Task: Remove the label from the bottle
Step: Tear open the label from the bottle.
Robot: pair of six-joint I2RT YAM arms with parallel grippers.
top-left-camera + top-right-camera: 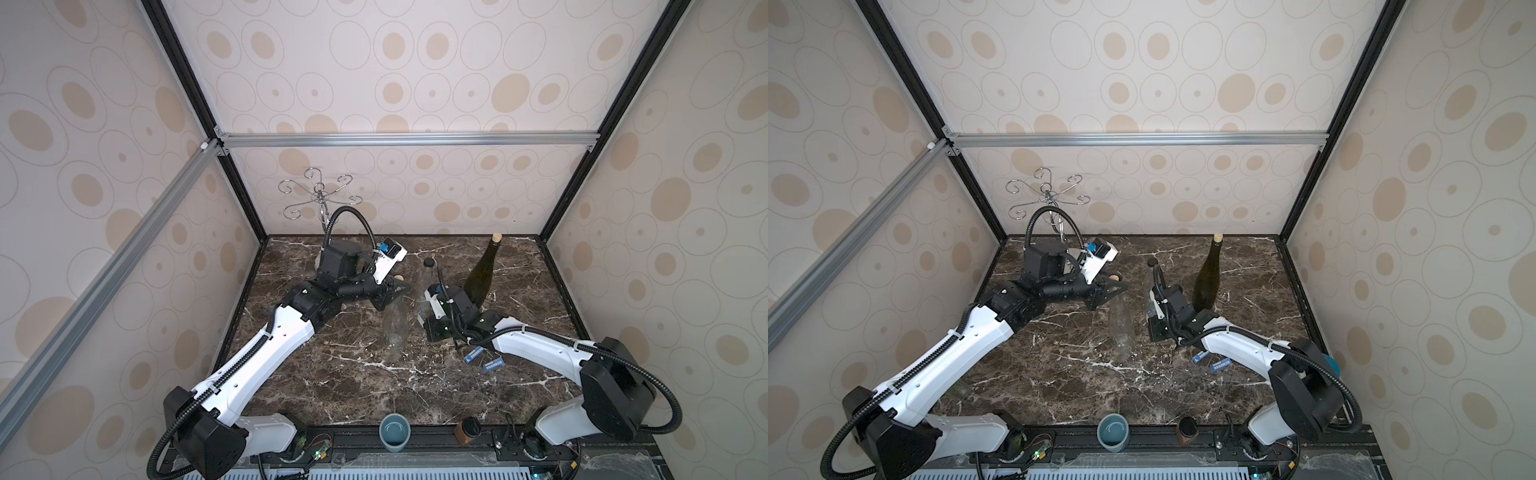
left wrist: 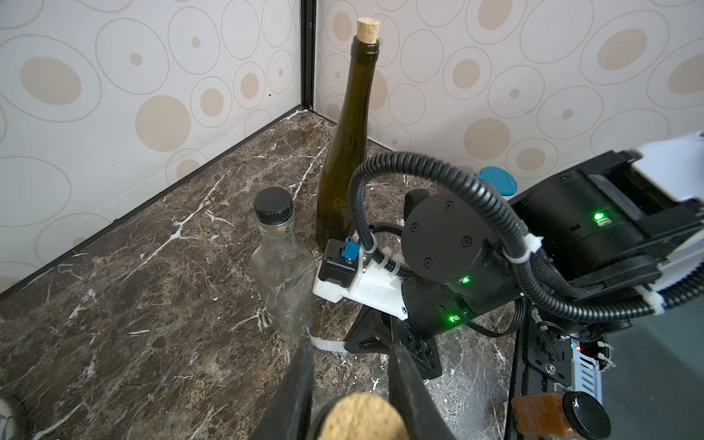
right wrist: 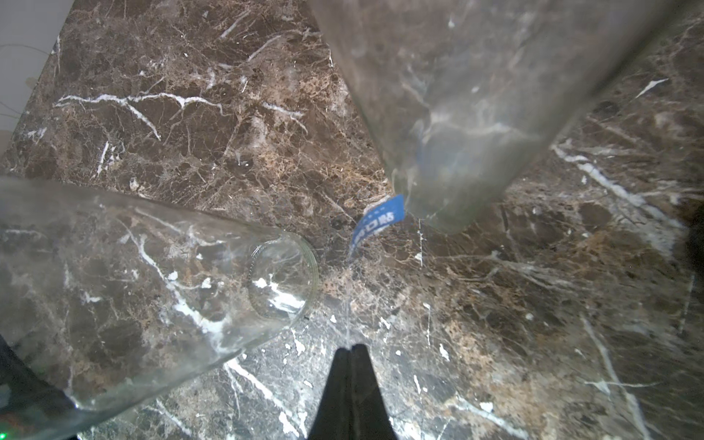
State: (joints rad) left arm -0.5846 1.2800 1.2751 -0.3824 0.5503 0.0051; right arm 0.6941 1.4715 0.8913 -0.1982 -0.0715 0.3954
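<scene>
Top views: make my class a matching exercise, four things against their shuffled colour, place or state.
Things:
1 wine bottle
2 cup
3 black-capped bottle
4 label scraps

Descriptions:
a torn off, lying flat
b dark green, upright
c blue strip peeling from its base
d open end up, at the front edge of the table

Pairs: 1-b, 2-d, 3-c, 4-a

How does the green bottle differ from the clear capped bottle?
The green bottle is dark glass, the clear capped bottle see-through. The green bottle has a cork, the clear capped bottle a black cap. The green bottle is taller than the clear capped bottle. Both stand upright on the table.
</scene>
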